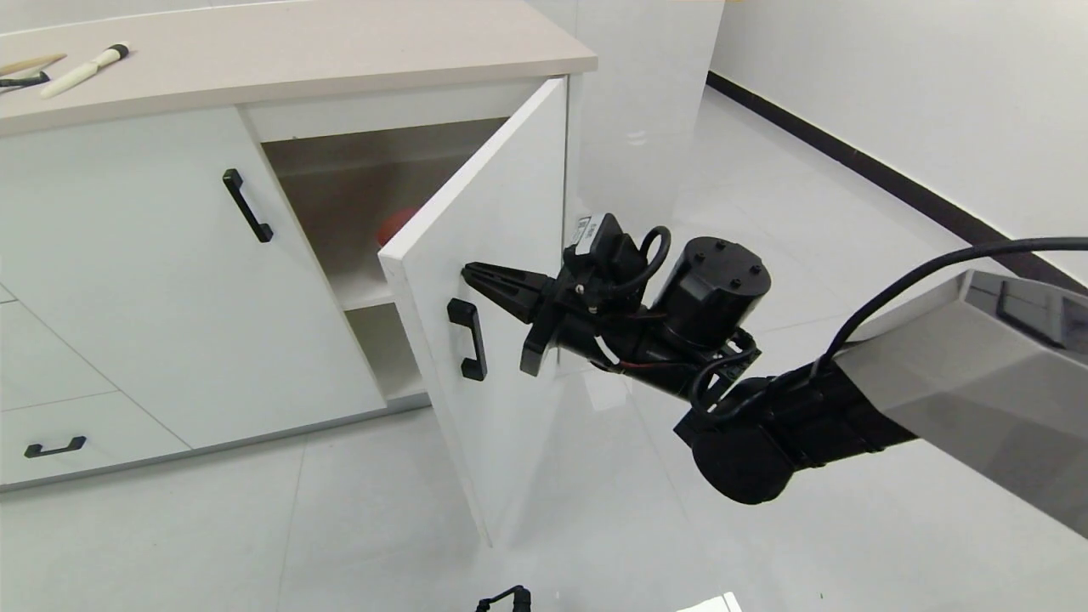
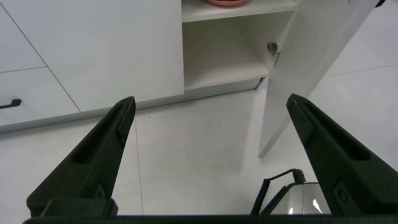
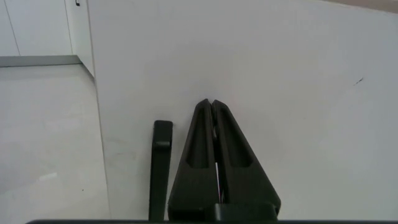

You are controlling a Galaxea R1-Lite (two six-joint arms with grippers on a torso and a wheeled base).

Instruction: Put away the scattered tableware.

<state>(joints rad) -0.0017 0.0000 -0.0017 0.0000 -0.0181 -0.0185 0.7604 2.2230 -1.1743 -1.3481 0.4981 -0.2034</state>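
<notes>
The right hand [image 1: 466,269] is closed, its two fingers pressed flat together with nothing between them. Its tip is at the outer face of the open cabinet door [image 1: 501,212], just beside the black door handle [image 1: 468,338]; whether it touches the panel cannot be told. The right wrist view shows the same closed fingers [image 3: 202,143] next to the handle [image 3: 161,162] against the white door [image 3: 280,62]. The left hand [image 2: 210,99] is spread wide and empty over the floor [image 2: 199,143]. Beyond it that view shows the door's inner edge with a hinge [image 2: 272,48]. That door stands between the right hand and a red dish [image 1: 393,225] on the upper shelf [image 1: 365,293]. The left wrist view catches the dish's rim [image 2: 227,2]. Farthest from the right hand, up on the tabletop [image 1: 297,42], lie a pale utensil [image 1: 83,71] with a black end and a wooden utensil [image 1: 30,63].
</notes>
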